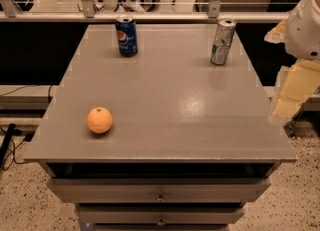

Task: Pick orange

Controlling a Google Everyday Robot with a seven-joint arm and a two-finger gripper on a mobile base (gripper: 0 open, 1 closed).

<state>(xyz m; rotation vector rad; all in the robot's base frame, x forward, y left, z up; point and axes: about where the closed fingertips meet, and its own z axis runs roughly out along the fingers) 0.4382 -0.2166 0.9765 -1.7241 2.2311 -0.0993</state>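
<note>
The orange (pixel 99 120) is a small round fruit with a dark stem dimple. It rests on the grey table top (pixel 165 100) near the front left corner. My gripper (pixel 286 106) hangs at the right edge of the view, just past the table's right side. It is pale yellow under a white arm part (pixel 305 22). It is far to the right of the orange and holds nothing that I can see.
A blue Pepsi can (pixel 126 36) stands at the back left of the table. A silver can (pixel 222 42) stands at the back right. Drawers (pixel 160 191) sit below the front edge. A rail (pixel 150 17) runs behind the table.
</note>
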